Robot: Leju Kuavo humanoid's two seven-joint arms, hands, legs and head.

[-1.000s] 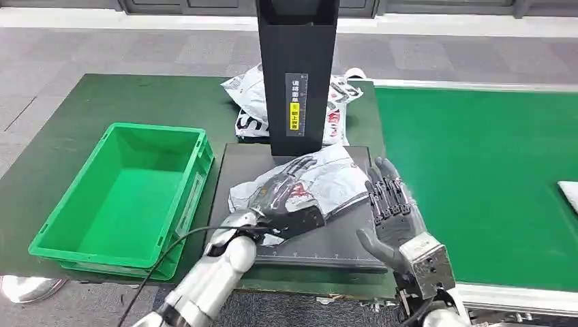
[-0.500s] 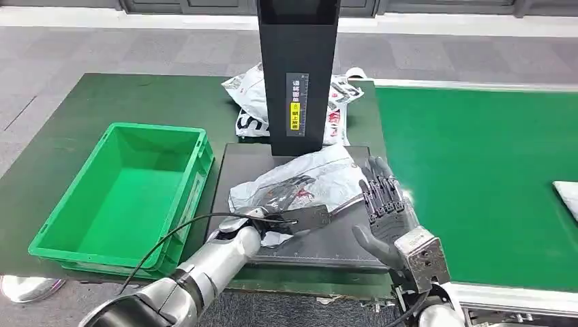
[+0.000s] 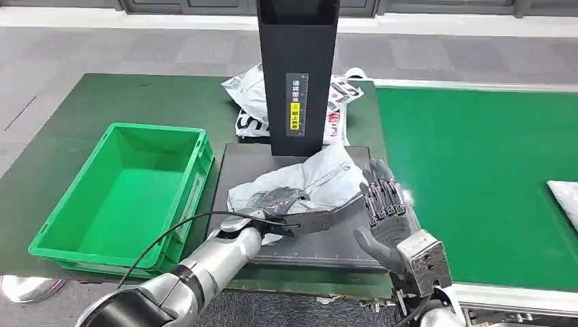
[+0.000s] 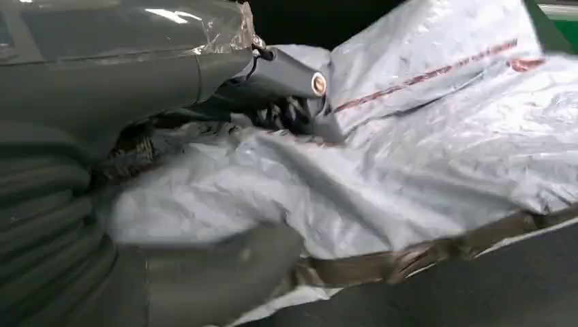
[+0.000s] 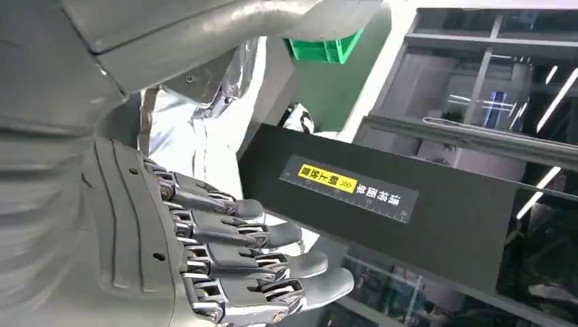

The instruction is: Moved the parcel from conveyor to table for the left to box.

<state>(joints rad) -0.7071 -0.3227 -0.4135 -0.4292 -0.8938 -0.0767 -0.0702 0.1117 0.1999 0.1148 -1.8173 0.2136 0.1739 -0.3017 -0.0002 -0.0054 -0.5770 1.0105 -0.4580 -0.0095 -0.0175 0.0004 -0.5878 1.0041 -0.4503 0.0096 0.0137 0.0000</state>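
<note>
- A dark green table (image 3: 82,129) is standing on grey floor; the black scanner platform (image 3: 320,245) is serving as landmark, with the green conveyor belt (image 3: 477,177) beside it.
- The grey poly-mailer parcel (image 3: 320,178) is lying on the platform: looking soft, light, slippery; judged best gripped at a bunched edge.
- The left hand (image 3: 286,216) is clutching the parcel's near edge.
- The right hand (image 3: 385,208) is hovering beside the platform, fingers extended, empty.
- The black post (image 3: 298,68) is bearing a yellow label, unreadable.
- The green crate (image 3: 126,194) is sitting across the platform from the belt.

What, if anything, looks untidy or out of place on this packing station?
The grey parcel lies crumpled and askew on the dark platform, gripped by the left hand. More bags are heaped behind the black post. The green crate sits squarely.
</note>
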